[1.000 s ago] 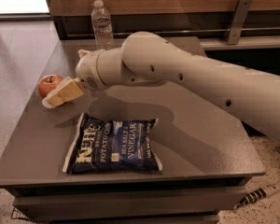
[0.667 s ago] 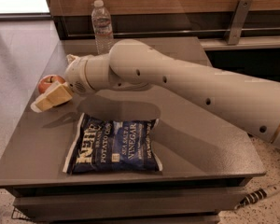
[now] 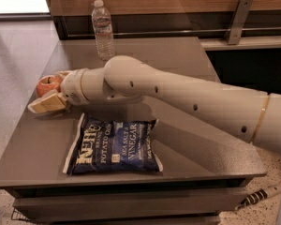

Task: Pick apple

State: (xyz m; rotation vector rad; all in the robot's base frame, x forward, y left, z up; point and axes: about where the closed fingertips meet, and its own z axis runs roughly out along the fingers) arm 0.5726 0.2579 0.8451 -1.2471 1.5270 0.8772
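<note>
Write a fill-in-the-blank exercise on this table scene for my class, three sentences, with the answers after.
1. The gripper is at the red-orange ___ near the table's edge.
2. A clear plastic ___ stands upright at the back.
3. The chip bag lies flat in front of the arm, and its colour is dark ___.

Missing words: apple; bottle; blue.

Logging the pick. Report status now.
Gripper at the apple, near the edge of the table. Apple partly hidden behind it. Chip bag and water bottle stand clear.
</note>
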